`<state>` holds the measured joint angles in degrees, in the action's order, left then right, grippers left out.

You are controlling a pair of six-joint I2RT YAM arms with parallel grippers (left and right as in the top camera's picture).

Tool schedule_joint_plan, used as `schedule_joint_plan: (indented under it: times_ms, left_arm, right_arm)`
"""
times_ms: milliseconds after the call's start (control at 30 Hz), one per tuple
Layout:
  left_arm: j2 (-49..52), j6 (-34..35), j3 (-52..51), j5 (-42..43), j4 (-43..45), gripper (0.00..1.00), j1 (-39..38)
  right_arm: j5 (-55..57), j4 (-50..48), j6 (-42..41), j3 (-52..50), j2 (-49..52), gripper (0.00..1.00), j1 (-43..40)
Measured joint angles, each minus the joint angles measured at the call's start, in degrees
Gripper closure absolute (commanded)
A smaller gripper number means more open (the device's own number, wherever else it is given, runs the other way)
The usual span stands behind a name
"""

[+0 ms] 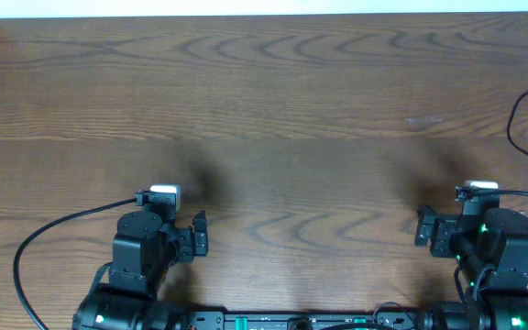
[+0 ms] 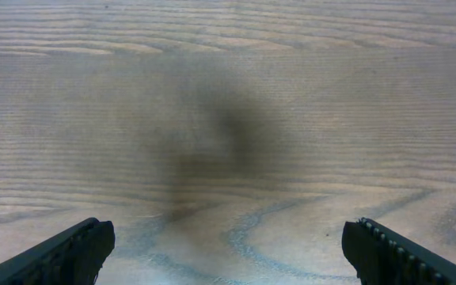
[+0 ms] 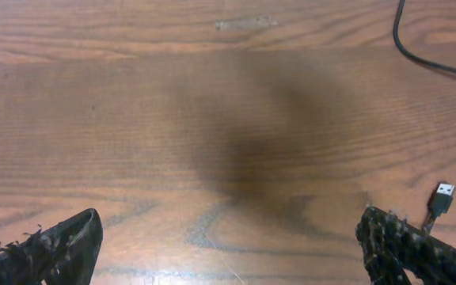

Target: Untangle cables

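Note:
One thin black cable (image 1: 513, 124) loops in from the table's right edge; in the right wrist view this cable (image 3: 406, 49) curves through the top right corner. A small silver USB plug (image 3: 444, 192) on a black cord lies on the wood just beside my right gripper's right finger (image 3: 402, 249), apart from it. My right gripper (image 3: 228, 229) is open with only bare wood between its fingers. My left gripper (image 2: 228, 241) is open too, with nothing between its fingers and no cable in its view. From overhead, the left gripper (image 1: 197, 234) and right gripper (image 1: 426, 226) sit low near the front edge.
The wooden table (image 1: 273, 101) stretches away from both arms. A thicker black wire (image 1: 53, 229) fixed to the left arm arcs over the wood at the front left. A faint pale smear (image 3: 245, 24) marks the wood far ahead of the right gripper.

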<state>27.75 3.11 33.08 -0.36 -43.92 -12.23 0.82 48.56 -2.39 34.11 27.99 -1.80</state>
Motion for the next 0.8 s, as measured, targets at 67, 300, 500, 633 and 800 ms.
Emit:
schedule_joint_plan:
  times_ms: [67,300,500,633,800]
  left_arm:
    - [0.0,0.0,0.0,0.0,0.0,0.02,0.0]
    - [0.0,0.0,0.0,0.0,0.0,0.02,0.0]
    - [0.0,0.0,0.0,0.0,0.0,0.02,0.0]
    - [0.0,0.0,0.0,0.0,0.0,0.02,0.0]
    - [0.0,0.0,0.0,0.0,0.0,0.02,0.0]
  right_arm:
    - [0.0,0.5,0.0,0.0,0.0,0.01,0.0]
    - [0.0,1.8,0.0,0.0,0.0,0.01,0.0]
    - [0.0,1.8,0.0,0.0,0.0,0.01,0.0]
    - [0.0,1.9,0.0,0.0,0.0,0.01,0.0]
    - [0.0,1.8,0.0,0.0,0.0,0.01,0.0]
